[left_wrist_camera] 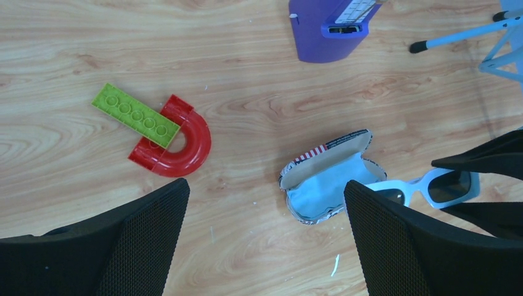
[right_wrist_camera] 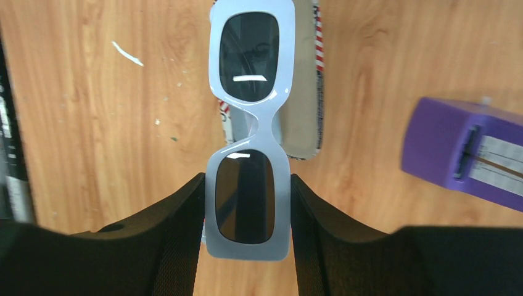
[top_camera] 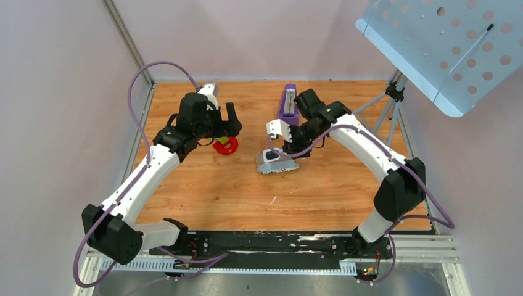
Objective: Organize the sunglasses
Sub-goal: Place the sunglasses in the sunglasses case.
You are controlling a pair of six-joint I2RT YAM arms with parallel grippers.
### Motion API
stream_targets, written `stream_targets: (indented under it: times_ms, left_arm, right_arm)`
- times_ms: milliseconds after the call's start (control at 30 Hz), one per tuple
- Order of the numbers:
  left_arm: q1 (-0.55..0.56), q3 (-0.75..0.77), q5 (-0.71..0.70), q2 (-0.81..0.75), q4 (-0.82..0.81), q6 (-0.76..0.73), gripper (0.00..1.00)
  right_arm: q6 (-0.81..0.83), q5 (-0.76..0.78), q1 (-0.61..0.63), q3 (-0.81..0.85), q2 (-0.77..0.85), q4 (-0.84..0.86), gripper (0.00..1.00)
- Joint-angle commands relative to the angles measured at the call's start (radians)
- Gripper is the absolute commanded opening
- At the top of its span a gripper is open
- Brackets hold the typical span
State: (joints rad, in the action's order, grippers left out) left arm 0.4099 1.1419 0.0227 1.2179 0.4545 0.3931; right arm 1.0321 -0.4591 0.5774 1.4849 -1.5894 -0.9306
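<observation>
The white-framed sunglasses [right_wrist_camera: 250, 126] with dark lenses are gripped at one lens between my right gripper's [right_wrist_camera: 247, 185] fingers. They hang lengthwise just above the open stars-and-stripes case [right_wrist_camera: 305, 80]. In the left wrist view the case [left_wrist_camera: 327, 176] lies open with a light blue cloth [left_wrist_camera: 321, 185] inside, and the sunglasses [left_wrist_camera: 432, 185] are at its right end. In the top view my right gripper [top_camera: 285, 150] holds them over the case [top_camera: 285, 167] at mid-table. My left gripper [left_wrist_camera: 265, 191] is open and empty, above bare wood left of the case.
A red U-shaped piece [left_wrist_camera: 179, 145] with a green flat brick [left_wrist_camera: 135, 115] on it lies left of the case. A purple block [top_camera: 288, 102] stands behind the case. Tripod legs [top_camera: 376, 105] and a perforated metal panel [top_camera: 450, 43] are at the back right.
</observation>
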Motion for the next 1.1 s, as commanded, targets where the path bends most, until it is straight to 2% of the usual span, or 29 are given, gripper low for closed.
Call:
stream_targets:
  times_ms: [0, 133, 400, 667, 1067]
  left_arm:
    - [-0.01, -0.015, 0.024, -0.001, -0.008, -0.008, 1.0]
    - [-0.01, -0.024, 0.068, 0.016, -0.027, 0.012, 1.0]
    - [-0.009, -0.046, 0.08, 0.03, -0.048, 0.022, 0.99]
    - [-0.01, -0.053, 0.079, 0.038, -0.046, 0.003, 0.99]
    - [-0.039, -0.071, 0.056, 0.036, -0.034, 0.004, 0.99]
  right_arm:
    - [-0.054, -0.207, -0.058, 0.085, -0.077, -0.117, 0.15]
    - [-0.072, -0.311, -0.116, 0.167, -0.172, -0.165, 0.15]
    - [-0.071, -0.389, -0.156, 0.24, -0.341, -0.225, 0.13]
    - [-0.047, -0.385, -0.163, 0.261, -0.409, -0.225, 0.09]
    - [-0.056, -0.391, -0.169, 0.286, -0.504, -0.221, 0.09]
